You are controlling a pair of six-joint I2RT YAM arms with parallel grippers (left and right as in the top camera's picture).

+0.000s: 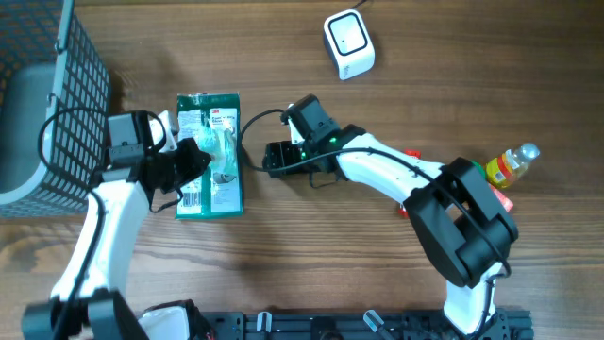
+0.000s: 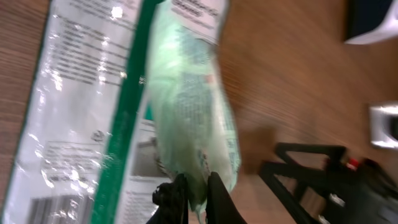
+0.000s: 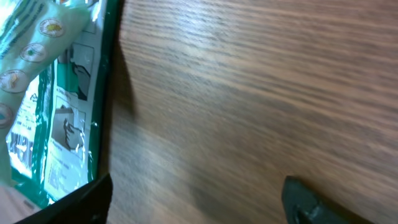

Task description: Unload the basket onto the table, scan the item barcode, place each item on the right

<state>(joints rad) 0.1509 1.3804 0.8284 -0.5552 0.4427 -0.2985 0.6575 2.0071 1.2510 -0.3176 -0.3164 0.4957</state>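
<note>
Green-and-white flat plastic retail pack lies flat on the brown wooden table, left of centre. Judged light and floppy: slick film, with a separate soft, pale-green plastic piece lying on top; best pinched at a thin edge. Barcode is printed at one corner. Left gripper is pinched tight on the pale-green piece's end. Right gripper, just beside the pack, gapes wide and holds nothing.

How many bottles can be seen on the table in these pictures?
1. A small bottle with a yellow label lies at the far right of the overhead view, beside the right arm. Something red under that arm is mostly hidden, so another could be concealed.
</note>
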